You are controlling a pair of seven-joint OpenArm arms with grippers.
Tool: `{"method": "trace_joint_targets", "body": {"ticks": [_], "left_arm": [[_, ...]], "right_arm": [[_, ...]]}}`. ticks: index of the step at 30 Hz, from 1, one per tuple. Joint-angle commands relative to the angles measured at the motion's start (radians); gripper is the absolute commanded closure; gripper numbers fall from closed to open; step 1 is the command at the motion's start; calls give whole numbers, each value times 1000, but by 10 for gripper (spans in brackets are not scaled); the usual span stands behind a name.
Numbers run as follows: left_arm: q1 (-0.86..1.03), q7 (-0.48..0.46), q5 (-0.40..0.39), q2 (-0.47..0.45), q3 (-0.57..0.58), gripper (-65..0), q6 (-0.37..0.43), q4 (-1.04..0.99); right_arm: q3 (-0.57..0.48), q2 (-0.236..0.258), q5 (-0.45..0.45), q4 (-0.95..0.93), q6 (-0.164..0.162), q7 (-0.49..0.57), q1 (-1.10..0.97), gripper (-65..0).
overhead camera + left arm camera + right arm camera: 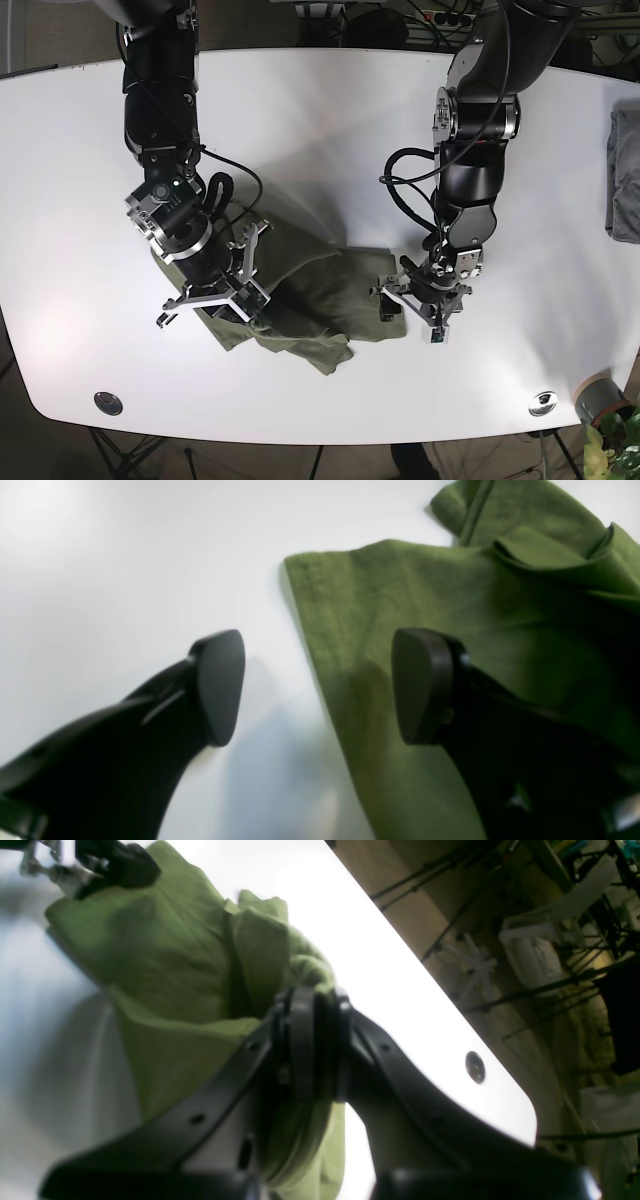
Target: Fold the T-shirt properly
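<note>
**Shirt bunched at bench centre, right jaws clamped, left jaws wide**

You see the green shirt (pixel 300 295) lying on the white bench (pixel 320 120), crumpled and partly doubled over, between the two arms. In the base view it sits slightly toward the near edge, with a loose flap pointing to the front.

Right gripper (pixel 312 1040): in the right wrist view the jaws stand pressed together with a fold of shirt (pixel 200 990) caught between them. The cloth runs up from the jaws and drapes back toward the bench. In the base view this gripper (pixel 240 290) sits on that view's left, over the shirt's left end.

Left gripper (pixel 320 685): in the left wrist view the jaws stand wide apart and hold nothing. One fingertip (pixel 220 685) is over bare bench (pixel 125 580); the other is over the shirt (pixel 400 590), so the shirt's straight edge runs between them. You cannot tell from this view whether the tips touch the surface. In the base view this gripper (pixel 415 298) is at the shirt's right edge.

A grey cloth (pixel 625 190) lies at the bench's far right edge, well apart from the shirt. A small plant pot (pixel 598 400) stands near the front right corner.
</note>
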Motion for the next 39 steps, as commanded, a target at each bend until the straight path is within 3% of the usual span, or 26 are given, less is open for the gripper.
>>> {"method": "trace_joint_targets", "body": {"ticks": [1,8,22,24,26,31,35,39], "left_arm": [[-77,-32,-6,1,3,-435,-4,-37],[-140,-41,-11,35,-4,-435,-11,-164],[-116,-69,-11,93,-5,-421,-6,-170],[-114,-99,-11,91,-5,-381,-4,-170],[-100,-118,-8,85,-5,-292,-4,-170],[-90,-129,-12,51,-5,0,-4,-169],[-70,-116,-12,50,-30,0,-11,-72],[-1,-32,-11,12,-85,0,-12,118]], "right_arm": [[4,0,1,17,-7,22,24,-24],[19,-21,1,17,-5,22,24,-24],[25,-40,2,17,-5,22,25,-24],[25,-38,2,16,-5,22,25,-24],[25,-38,2,16,-5,22,24,-24],[73,-41,1,14,-8,22,24,-24],[124,-56,-1,-30,-11,22,33,-24],[200,-58,1,-76,-13,22,64,-24]]}}
